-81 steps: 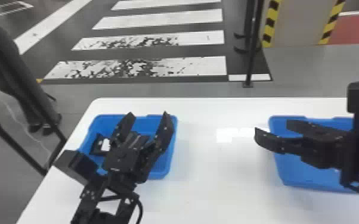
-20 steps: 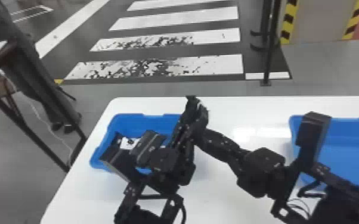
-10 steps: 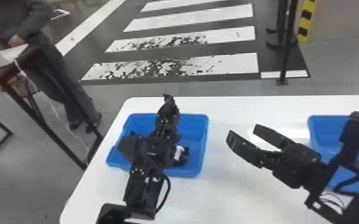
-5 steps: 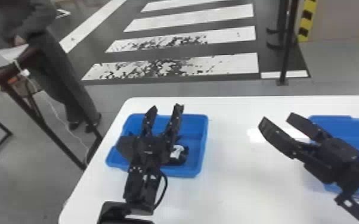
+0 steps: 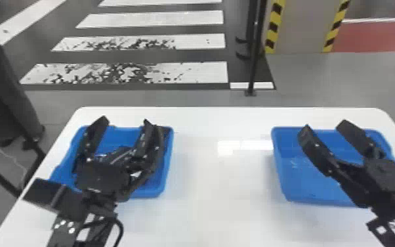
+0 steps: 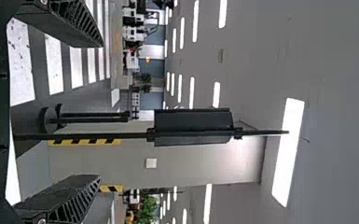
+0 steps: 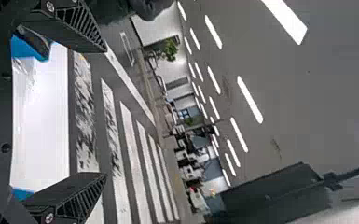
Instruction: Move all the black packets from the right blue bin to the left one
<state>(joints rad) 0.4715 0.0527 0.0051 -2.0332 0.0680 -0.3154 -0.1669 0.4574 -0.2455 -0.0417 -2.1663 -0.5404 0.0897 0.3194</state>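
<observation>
Left side: the left gripper [image 5: 125, 120] is hanging over the left bin [image 5: 147, 193], its fingers standing apart and pointing toward the far rim. Its body is covering much of the inside. A black packet [image 5: 136, 174] with a white patch is lying in the left bin, toward its right side, mostly hidden behind the gripper. Some dark material is also showing in the far right corner; cannot tell whether it is another packet. Packet count: cannot tell.

Right side: the right gripper [image 5: 324, 124] is hanging over the right bin [image 5: 283, 184], fingers also apart, with blue plastic showing between them. The arm is coming in from the lower right and is hiding part of the near side. Contact between either gripper and its bin: none.

Wrist views: the left gripper [image 6: 101, 111] is showing a wide gap between its fingers, and a dark post [image 6: 79, 136] is standing beyond it in the room. The right gripper [image 7: 106, 112] is likewise spreading its fingers, with the white tabletop [image 5: 223, 184] and the striped floor [image 5: 200, 72] showing past them.

Layout: both bins are sitting on the tabletop, well apart, with bare white surface between them. A column [image 5: 301, 26] with yellow and black edging is standing beyond the far edge.
</observation>
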